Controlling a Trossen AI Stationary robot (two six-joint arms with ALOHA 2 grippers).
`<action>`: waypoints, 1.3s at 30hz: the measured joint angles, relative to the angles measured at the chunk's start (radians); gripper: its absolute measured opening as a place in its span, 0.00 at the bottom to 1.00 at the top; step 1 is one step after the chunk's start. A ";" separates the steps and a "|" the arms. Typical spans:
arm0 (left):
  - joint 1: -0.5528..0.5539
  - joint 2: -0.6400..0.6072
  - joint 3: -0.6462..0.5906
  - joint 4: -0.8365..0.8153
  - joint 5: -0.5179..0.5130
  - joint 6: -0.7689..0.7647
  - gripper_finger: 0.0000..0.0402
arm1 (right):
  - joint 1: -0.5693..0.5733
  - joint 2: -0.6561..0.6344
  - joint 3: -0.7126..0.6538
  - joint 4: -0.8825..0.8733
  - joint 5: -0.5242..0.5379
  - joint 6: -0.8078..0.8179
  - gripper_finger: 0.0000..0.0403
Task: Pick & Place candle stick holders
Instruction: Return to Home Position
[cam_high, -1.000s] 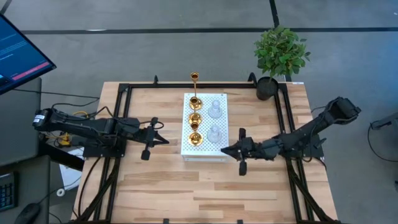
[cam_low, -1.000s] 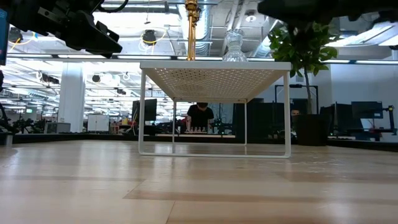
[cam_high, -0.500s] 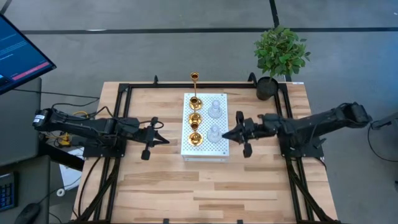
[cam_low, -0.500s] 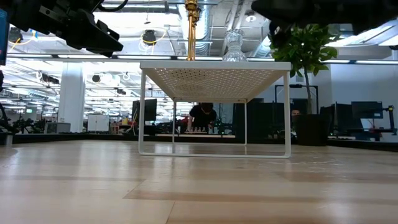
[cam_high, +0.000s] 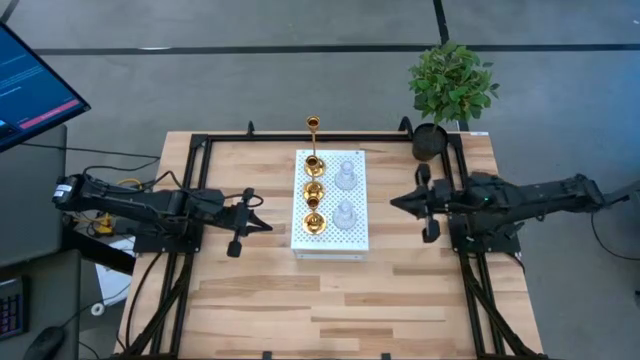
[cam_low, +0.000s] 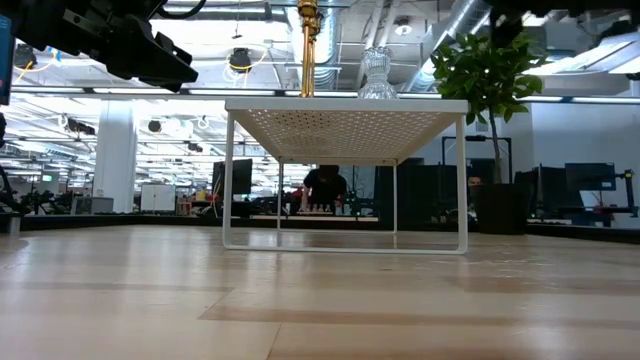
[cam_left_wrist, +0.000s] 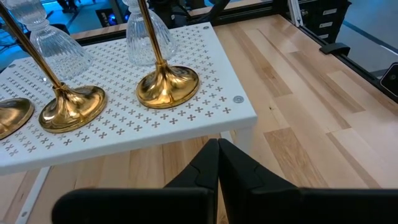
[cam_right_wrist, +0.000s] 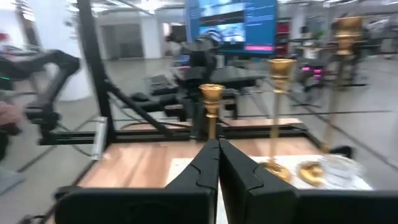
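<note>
A white perforated stand (cam_high: 330, 205) holds the candle stick holders by their round bases. Three gold ones stand in its left row: the tall thin-stemmed one (cam_high: 313, 140) at the far end, and two more tall thin-stemmed ones (cam_high: 314, 188) (cam_high: 314, 222). Two clear glass ones (cam_high: 345, 177) (cam_high: 345, 213) stand in the right row. My left gripper (cam_high: 264, 226) is shut and empty, left of the stand's near corner; its wrist view shows the gold bases (cam_left_wrist: 168, 84) close ahead. My right gripper (cam_high: 394, 203) is shut and empty, right of the stand.
A black pot with a green plant (cam_high: 450, 85) stands at the table's far right corner. Black frame rails (cam_high: 190, 200) run along the table's sides. Bare wood lies in front of the stand (cam_high: 330, 300). A monitor (cam_high: 30, 90) stands off the table's left.
My right gripper has gone from beside the stand's near right corner toward the far edge, then toward the table's right edge, away from the stand, staying shut. The holders have kept still.
</note>
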 joint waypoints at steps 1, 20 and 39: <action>0.000 0.000 0.000 0.000 0.000 0.000 0.02 | 0.012 -0.022 0.000 -0.029 0.033 -0.011 0.00; 0.000 0.000 0.000 0.001 0.000 0.000 0.02 | 0.079 -0.275 -0.001 -0.309 0.094 -0.026 0.00; 0.000 0.000 0.000 0.004 0.000 0.005 0.02 | 0.079 -0.457 -0.218 -0.252 -0.013 0.016 0.00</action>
